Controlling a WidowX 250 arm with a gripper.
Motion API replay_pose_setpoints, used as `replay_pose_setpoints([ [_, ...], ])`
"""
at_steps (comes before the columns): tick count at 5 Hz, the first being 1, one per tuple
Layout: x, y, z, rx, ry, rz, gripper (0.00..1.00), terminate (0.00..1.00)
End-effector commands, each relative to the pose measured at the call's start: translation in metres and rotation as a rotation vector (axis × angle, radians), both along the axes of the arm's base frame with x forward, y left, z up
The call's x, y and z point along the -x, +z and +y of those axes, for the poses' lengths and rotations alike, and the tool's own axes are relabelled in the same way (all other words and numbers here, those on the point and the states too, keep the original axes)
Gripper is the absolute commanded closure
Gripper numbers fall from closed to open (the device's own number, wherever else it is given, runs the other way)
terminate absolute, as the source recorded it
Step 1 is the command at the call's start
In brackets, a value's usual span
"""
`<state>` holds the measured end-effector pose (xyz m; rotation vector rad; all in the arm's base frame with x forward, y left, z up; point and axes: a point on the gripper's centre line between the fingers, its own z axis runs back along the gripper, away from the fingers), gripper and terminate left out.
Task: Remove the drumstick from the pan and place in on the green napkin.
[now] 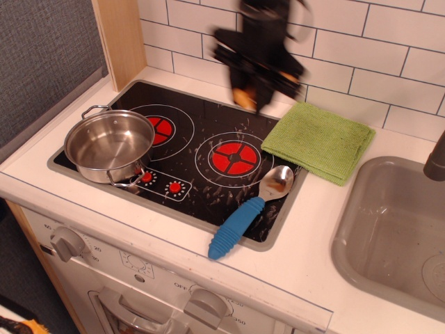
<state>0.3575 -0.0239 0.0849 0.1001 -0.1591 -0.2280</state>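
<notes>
My gripper (pixel 259 83) is blurred by motion, high above the back of the stove, just left of the green napkin (pixel 318 141). It is shut on the orange-brown drumstick (pixel 243 97), of which one end shows at the lower left of the fingers and another bit at the right. The shiny steel pan (pixel 110 145) stands at the stove's front left corner, beside the left burner, with nothing in it. The napkin lies flat at the stove's back right corner, against the tiled wall.
A spoon (pixel 249 211) with a blue handle lies on the stove's front right. The grey sink basin (pixel 396 229) is at the right. A wooden post (pixel 122 38) stands at the back left. The white tiled wall runs behind.
</notes>
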Motion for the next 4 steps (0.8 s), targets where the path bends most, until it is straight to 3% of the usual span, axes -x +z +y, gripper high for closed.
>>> replay_pose_setpoints([
  [1, -0.028, -0.01, -0.013, 0.013, -0.01, -0.026, 1.0, 0.0],
  [2, -0.03, -0.019, -0.007, 0.013, 0.001, 0.001, 0.0, 0.0],
  [4, -0.021, 0.003, -0.002, 0.03, 0.018, -0.049, 0.0, 0.0],
])
